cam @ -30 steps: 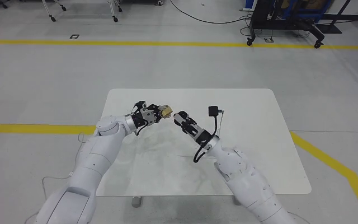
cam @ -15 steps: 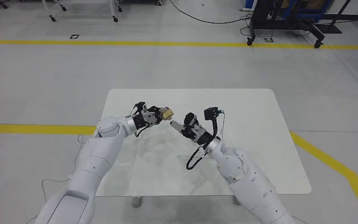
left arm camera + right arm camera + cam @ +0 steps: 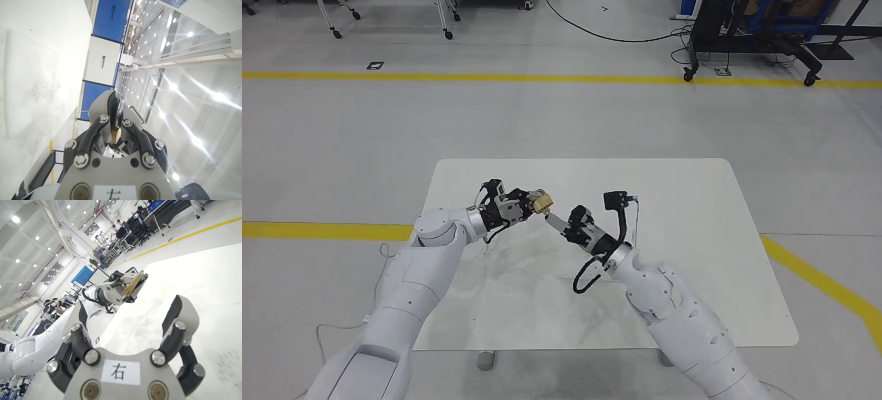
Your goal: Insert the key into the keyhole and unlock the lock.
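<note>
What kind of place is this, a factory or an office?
Probably a robotics test hall in an industrial building: a yellow floor line, a high ceiling with rows of lights, and desks with office chairs.

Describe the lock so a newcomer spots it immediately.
Start at the white table. Over it, the left gripper is shut on the lock. It is the one small brass-coloured block between the two white arms, pinched in the jaws.
</note>
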Robot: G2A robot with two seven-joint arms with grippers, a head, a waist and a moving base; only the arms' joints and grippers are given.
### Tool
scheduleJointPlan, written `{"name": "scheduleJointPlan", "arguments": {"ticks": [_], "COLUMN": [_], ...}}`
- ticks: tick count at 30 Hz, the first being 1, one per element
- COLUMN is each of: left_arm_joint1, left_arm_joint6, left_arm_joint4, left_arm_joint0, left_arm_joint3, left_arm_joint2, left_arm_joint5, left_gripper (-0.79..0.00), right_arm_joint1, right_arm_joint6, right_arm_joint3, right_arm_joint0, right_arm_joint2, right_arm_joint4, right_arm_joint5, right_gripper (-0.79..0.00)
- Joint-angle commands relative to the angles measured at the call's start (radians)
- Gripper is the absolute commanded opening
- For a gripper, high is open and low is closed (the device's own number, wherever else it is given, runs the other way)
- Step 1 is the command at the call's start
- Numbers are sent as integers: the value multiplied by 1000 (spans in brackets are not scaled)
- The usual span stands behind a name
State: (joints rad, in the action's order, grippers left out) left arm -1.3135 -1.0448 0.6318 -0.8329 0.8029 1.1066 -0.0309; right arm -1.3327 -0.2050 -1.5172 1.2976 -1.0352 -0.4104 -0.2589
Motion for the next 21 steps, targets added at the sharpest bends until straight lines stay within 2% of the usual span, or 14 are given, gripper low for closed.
{"name": "scheduleJointPlan", "arguments": {"ticks": [1,6,8,9,10,12,17,18,19,21], "left_arm_joint1": [0,-1,-1,-1,0,0,2,2,2,2], "left_arm_joint6": [-1,-2,-2,-1,-1,1,0,-1,1,1], "left_arm_joint4": [-1,1,0,1,0,-1,0,1,-1,-5], "left_arm_joint0": [-1,-1,-1,0,-1,-2,-5,-5,-5,-4], "left_arm_joint3": [3,6,6,6,7,8,11,11,11,11], "left_arm_joint2": [-2,-2,-1,0,2,4,9,9,9,9], "left_arm_joint5": [0,5,8,10,14,24,27,25,23,22], "left_gripper": [-785,-785,-785,-785,-785,-785,-785,-785,-785,-785], "right_arm_joint1": [-4,-9,-12,-14,-16,-19,-24,-25,-24,-24], "right_arm_joint6": [-35,-39,-42,-48,-53,-66,-65,-62,-59,-58], "right_arm_joint3": [-4,-7,-3,1,3,7,-3,-5,-6,-6], "right_arm_joint0": [-1,0,-5,-6,-11,-17,-16,-15,-14,-14], "right_arm_joint2": [6,-1,2,4,5,11,13,11,7,6], "right_arm_joint4": [92,157,182,200,212,232,289,294,293,292], "right_arm_joint5": [-1,70,103,121,136,161,155,148,142,141], "right_gripper": [0,0,-117,-329,-397,-413,-388,-262,0,0]}}
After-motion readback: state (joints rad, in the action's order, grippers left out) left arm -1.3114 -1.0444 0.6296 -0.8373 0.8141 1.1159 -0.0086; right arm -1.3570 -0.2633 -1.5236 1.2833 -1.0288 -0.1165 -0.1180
